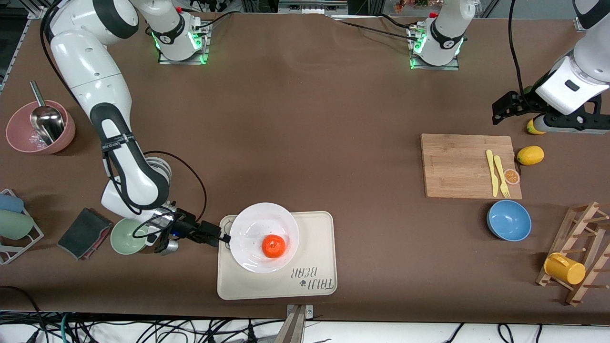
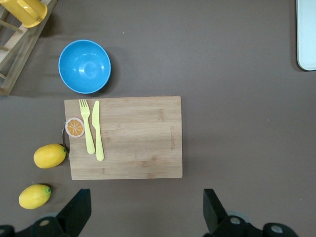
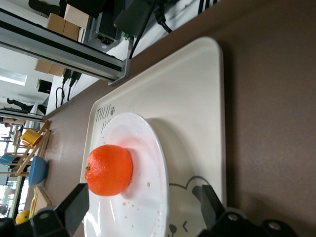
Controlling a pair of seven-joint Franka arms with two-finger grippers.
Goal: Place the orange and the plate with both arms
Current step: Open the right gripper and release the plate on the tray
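Note:
The white plate (image 1: 252,224) lies on a cream tray (image 1: 314,228) near the table's front edge. The orange (image 1: 273,246) rests in the plate. My right gripper (image 1: 224,237) is low at the plate's rim, on the side toward the right arm's end of the table. It is open, one finger on each side of the rim, holding nothing. The right wrist view shows the orange (image 3: 108,169) on the plate (image 3: 148,148) just ahead of the open right gripper (image 3: 142,200). My left gripper (image 1: 498,114) waits open and empty, up in the air (image 2: 147,202) beside the cutting board (image 2: 138,138).
A green bowl (image 1: 125,237) and a dark cloth (image 1: 86,232) lie beside the right arm. A pink bowl with a scoop (image 1: 40,126) is farther back. The cutting board (image 1: 469,164) holds a fork, a knife and an orange slice. Lemons (image 1: 530,155), a blue bowl (image 1: 509,220) and a mug rack (image 1: 579,255) are nearby.

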